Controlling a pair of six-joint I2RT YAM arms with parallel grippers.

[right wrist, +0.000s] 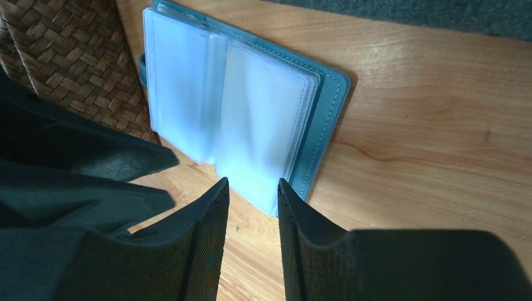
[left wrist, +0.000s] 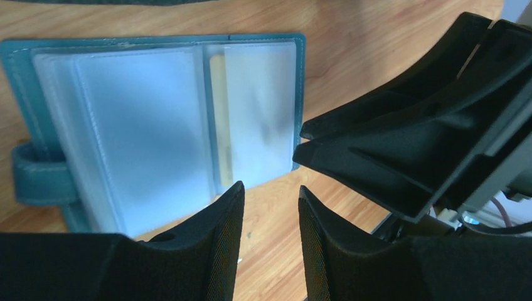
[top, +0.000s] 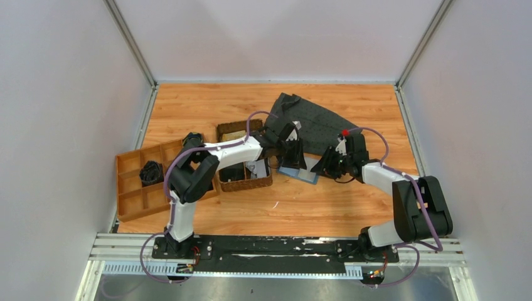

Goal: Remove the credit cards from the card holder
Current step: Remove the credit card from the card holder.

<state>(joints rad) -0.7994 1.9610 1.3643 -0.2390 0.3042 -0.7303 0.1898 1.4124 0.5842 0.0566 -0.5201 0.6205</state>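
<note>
Left gripper [left wrist: 271, 188] and right gripper [right wrist: 253, 182] both hang parted, gripping nothing, just beside the splayed-open teal card holder [right wrist: 251, 106].

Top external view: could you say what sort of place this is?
Likely a robotics lab cell: aluminium-framed white panels enclose a wooden tabletop, left arm and right arm bolted to a rail.

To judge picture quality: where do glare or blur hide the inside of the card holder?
Left wrist: the holder has hazy bluish sleeves, only one yellowish strip shows; right wrist: sleeves glare white, contents unreadable; top external: holder tiny, evenly lit, no detail.
</note>
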